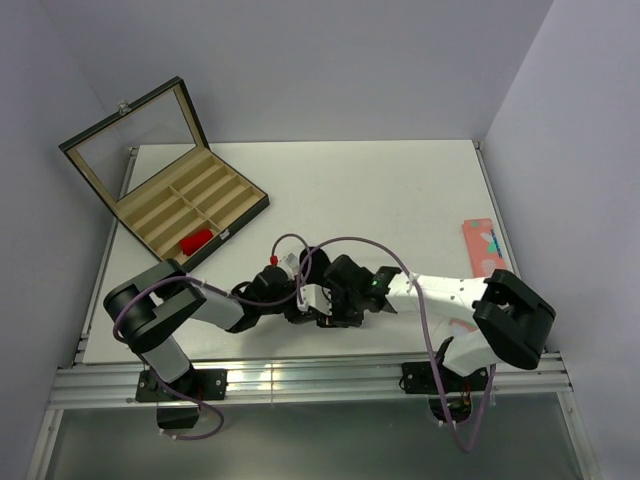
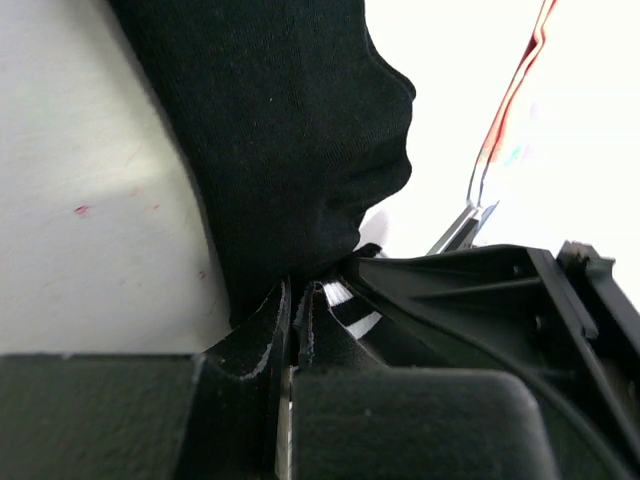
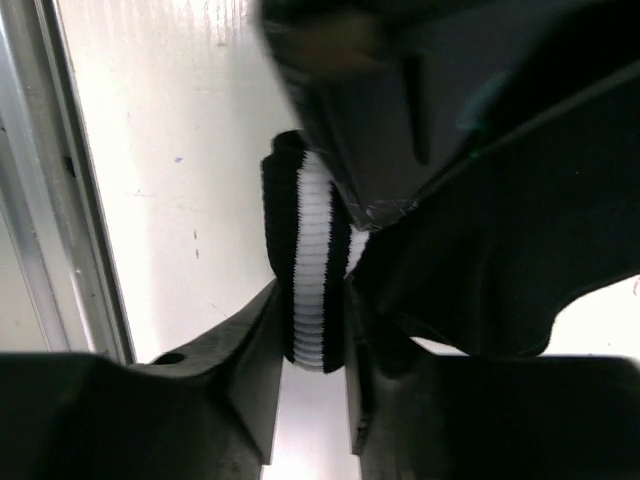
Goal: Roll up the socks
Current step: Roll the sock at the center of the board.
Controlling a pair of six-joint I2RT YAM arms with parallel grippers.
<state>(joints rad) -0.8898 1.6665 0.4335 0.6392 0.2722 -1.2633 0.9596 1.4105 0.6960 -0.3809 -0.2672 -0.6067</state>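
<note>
Meeting over the near middle of the white worktop (image 1: 350, 190), the left pincer (image 1: 316, 310) and the right pincer (image 1: 342, 300) are crowding nose to nose in the top view, and their dark bodies are hiding whatever lies under them. An open case (image 1: 215, 205) is sitting at the far left with its lid tilted up, and the red sock (image 1: 197, 240) is lying in one of its compartments toward the near end. A salmon-pink sock (image 1: 482, 246) is lying well apart at the right edge.

From the left wrist, the left pincer (image 2: 292, 330) is standing closed, pinching a fold of the black sock (image 2: 290, 130). The rest of that sock is spreading away across the worktop, with a bit of white stripe showing just beside the fingers (image 2: 240, 350).

From the right wrist, the right pincer (image 3: 312, 345) is clamping the black sock's cuff, partly closed, with a finger pressing each side. The cuff is standing on edge with its white stripe facing the camera, and the other pincer's dark body is looming just above it.
</note>
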